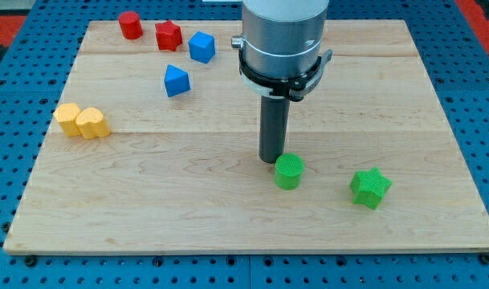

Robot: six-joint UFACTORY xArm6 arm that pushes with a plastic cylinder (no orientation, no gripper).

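1 wooden board [228,217] on a blue pegboard table [11,144], edges all in view except the top one behind the arm [280,36]. Plenty of bare wood along the view's bottom, on the right side, and across the middle left.

No pincer on this arm, only a dark rod; my tip [272,160] down on the board near its middle, right beside the green cylinder [289,172], at its upper left, touching or nearly so, hard to tell which.

Green star [370,188] off to the view's right of the cylinder, apart from it, with open wood between.

2 yellow blocks [82,121] touching each other near the left edge, well apart from the tip.

4 blocks toward the top left: red cylinder [131,25], red star [169,35], blue block [201,46] close in a row, blue block with a pointed top [177,81] just below them.
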